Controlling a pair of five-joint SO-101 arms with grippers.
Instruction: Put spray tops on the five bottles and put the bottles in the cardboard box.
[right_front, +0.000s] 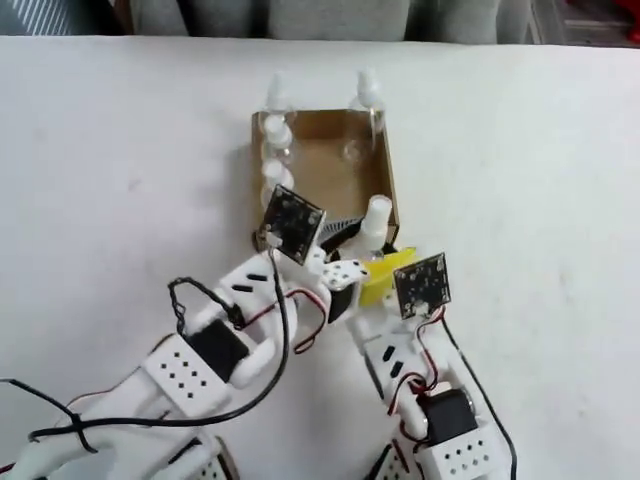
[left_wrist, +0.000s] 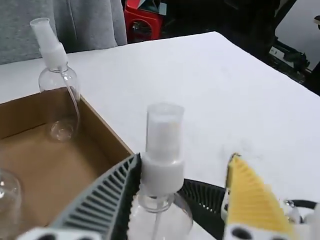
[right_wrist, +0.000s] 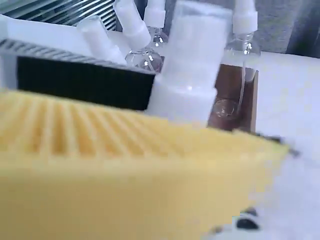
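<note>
A clear bottle with a white spray top (right_front: 378, 215) (left_wrist: 162, 150) (right_wrist: 192, 65) stands upright at the near right corner of the cardboard box (right_front: 330, 160) (left_wrist: 107, 135). My left gripper (right_front: 340, 235) (left_wrist: 155, 205) is open around its body, a grey ribbed finger (left_wrist: 100, 200) on one side and a yellow one on the other. The black right gripper sits close against the same bottle from the near side. Several capped bottles (right_front: 275, 130) (left_wrist: 57, 85) (right_wrist: 145, 45) stand inside the box along its left wall and far corners.
The white table (right_front: 520, 180) spreads open to the left and right of the box. Both arms crowd the box's near edge. The middle of the box floor (right_front: 335, 165) is bare cardboard.
</note>
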